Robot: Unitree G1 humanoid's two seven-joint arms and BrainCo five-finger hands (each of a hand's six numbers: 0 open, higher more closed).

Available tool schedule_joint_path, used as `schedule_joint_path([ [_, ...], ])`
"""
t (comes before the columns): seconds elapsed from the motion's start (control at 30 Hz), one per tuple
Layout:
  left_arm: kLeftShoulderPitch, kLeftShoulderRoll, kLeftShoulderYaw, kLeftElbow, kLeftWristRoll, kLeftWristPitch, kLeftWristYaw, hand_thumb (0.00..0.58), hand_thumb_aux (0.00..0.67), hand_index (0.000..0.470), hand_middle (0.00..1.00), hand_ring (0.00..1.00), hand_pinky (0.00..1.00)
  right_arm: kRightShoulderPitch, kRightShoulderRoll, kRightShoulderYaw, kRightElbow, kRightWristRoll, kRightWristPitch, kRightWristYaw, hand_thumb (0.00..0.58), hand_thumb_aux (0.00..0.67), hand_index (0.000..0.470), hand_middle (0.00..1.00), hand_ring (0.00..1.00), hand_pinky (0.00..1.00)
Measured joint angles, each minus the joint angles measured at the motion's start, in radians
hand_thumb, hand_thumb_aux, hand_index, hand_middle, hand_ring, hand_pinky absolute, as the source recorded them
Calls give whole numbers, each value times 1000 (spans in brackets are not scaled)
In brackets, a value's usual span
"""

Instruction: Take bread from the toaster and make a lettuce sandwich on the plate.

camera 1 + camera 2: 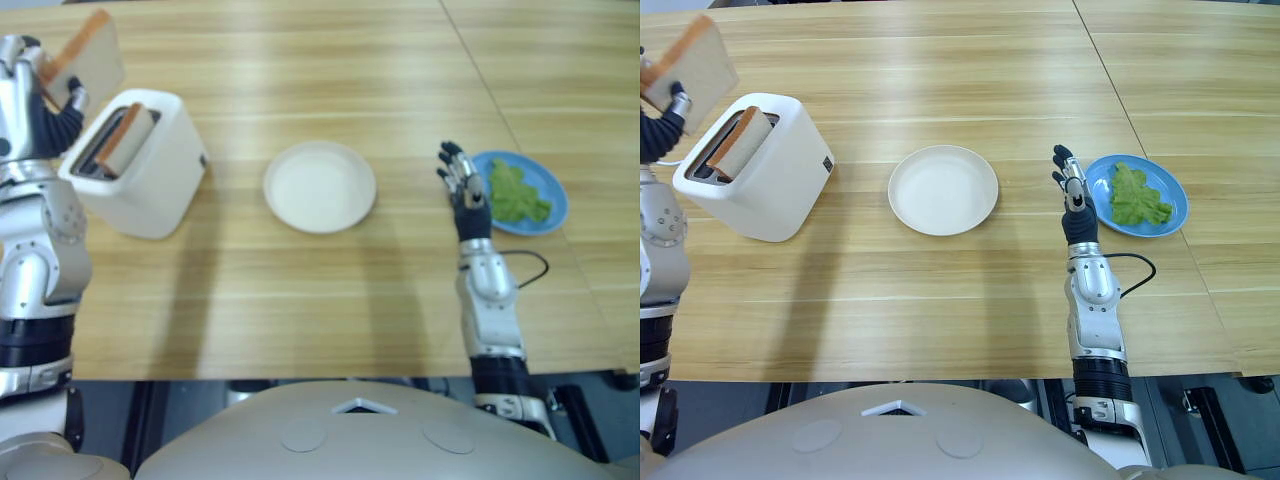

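Lowest in the frame, right of centre, the right forearm rises from the bottom edge over the wooden table (940, 290). A thin black cable (1137, 268) loops on the wood just beside the wrist. Above it the right hand (1073, 200) is held with its fingers stretched out and apart, gripping nothing. It stands just left of the blue plate (1176, 196), close to the rim, though raised above it and not touching it. The lettuce (1137, 198) lies on that blue plate as one green crumpled leaf, at the middle right of the frame.

At the centre of the frame sits the plate (943, 190), round and cream-white, with nothing on it, well apart from the right hand and from the toaster.

At the middle left stands the toaster (770, 190), a white box turned at an angle to the table edge. One slice of bread (740, 140) stands in its slot, the brown crust and pale top poking out.

Farthest back, in the upper left corner, the left hand (40, 100) is closed on a second slice of bread (90, 55). The slice is held tilted in the air above and behind the toaster, clear of the slot, its upper edge reaching the top of the frame
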State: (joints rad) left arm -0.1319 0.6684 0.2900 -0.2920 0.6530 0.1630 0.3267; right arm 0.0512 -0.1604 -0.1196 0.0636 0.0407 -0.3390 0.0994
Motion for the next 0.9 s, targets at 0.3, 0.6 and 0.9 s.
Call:
schedule_joint_path([
  [0.3,-80,-349,-101,-90,-593,-101,-277,580,670,460,1000,1000,1000,-3,10,11,4,-1,2,-2,0,0,0,0,0,0],
  [0.6,-91,-619,-392,224,-678,-106,-418,580,670,460,1000,1000,1000,-6,10,11,6,-1,5,0,0,0,0,0,0,0],
  [0.9,-274,-623,-448,773,-506,-296,-321,580,670,460,1000,1000,1000,1,9,9,0,-1,9,0,0,0,0,0,0,0],
])
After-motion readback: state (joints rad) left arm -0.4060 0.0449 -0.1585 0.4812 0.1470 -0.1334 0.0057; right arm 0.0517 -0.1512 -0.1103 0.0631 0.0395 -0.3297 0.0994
